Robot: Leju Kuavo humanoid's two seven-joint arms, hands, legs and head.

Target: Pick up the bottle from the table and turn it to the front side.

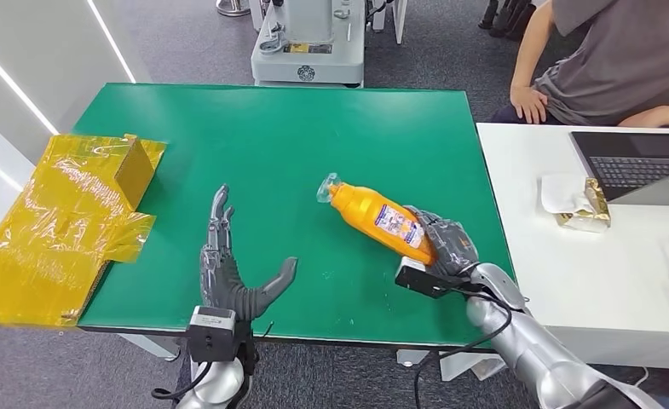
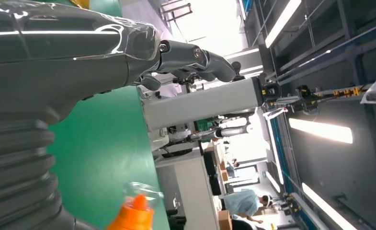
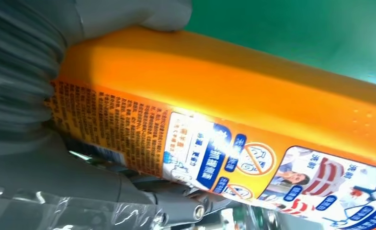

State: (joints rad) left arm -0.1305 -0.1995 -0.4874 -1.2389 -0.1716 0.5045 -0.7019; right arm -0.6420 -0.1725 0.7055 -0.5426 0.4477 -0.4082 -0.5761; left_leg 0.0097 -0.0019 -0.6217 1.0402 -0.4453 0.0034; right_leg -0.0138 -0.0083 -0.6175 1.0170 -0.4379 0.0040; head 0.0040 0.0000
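From the head view we look forward and down from high on the body at the green surface [image 1: 271, 153], both arms entering from below. At the left wrist we sit close behind the left hand [image 2: 56, 72], turned sideways, looking low across the surface toward the room beyond. At the right wrist we are pressed up against the orange bottle [image 3: 233, 96]. All three views share that bottle and the green surface.
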